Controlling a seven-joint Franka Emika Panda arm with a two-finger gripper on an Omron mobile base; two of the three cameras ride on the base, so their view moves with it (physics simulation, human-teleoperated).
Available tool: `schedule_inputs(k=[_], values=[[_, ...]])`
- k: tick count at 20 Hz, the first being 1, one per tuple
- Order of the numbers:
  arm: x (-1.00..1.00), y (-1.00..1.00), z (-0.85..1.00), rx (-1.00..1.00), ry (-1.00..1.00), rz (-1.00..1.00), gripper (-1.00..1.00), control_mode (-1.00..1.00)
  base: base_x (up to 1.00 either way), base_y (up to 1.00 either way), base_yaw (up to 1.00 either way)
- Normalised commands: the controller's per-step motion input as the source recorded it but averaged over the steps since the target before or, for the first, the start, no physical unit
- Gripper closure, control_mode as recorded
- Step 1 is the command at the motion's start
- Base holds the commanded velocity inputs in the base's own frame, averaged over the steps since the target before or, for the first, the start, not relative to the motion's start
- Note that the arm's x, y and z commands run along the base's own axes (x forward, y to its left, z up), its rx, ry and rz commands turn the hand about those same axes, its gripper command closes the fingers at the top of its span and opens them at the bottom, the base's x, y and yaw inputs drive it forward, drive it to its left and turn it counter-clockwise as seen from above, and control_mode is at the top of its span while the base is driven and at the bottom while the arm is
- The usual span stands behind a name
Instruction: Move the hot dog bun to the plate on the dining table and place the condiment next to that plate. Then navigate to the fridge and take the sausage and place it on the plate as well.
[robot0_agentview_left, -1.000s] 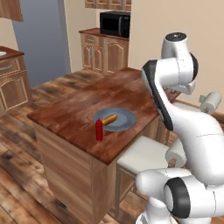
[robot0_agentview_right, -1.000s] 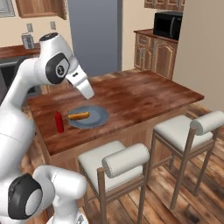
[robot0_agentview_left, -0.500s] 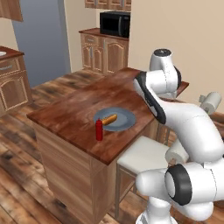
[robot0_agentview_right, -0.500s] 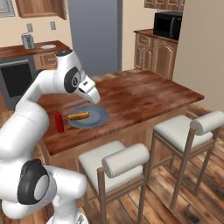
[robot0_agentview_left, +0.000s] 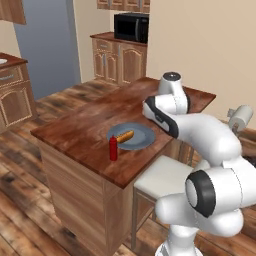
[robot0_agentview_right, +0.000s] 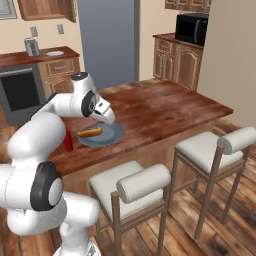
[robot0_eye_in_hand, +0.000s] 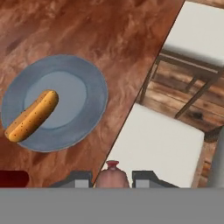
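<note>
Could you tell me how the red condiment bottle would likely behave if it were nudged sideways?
The condiment stands upright, tall and slim on a narrow base, so a sideways nudge would probably tip it. Being round, it might then roll, and it stands near the dining table's edge, beside the plate.

Glossy white rounded arm segments, dark joint caps

The white arm folds back on itself, elbow raised, its hand (robot0_eye_in_hand: 112, 180) pointing downward with the fingers (robot0_eye_in_hand: 146, 178) closed on a small reddish-brown sausage (robot0_eye_in_hand: 112, 176).
</note>
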Motion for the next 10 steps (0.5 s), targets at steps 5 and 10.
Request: schedule_inputs(k=[5, 10], values=[[0.5, 0.16, -0.41, 0.0, 0.01, 0.12, 1.0, -1.0, 0.0, 0.0, 0.0], [0.37, 0.01, -0.39, 0.0, 0.0, 0.1, 1.0, -1.0, 0.0, 0.0, 0.0]])
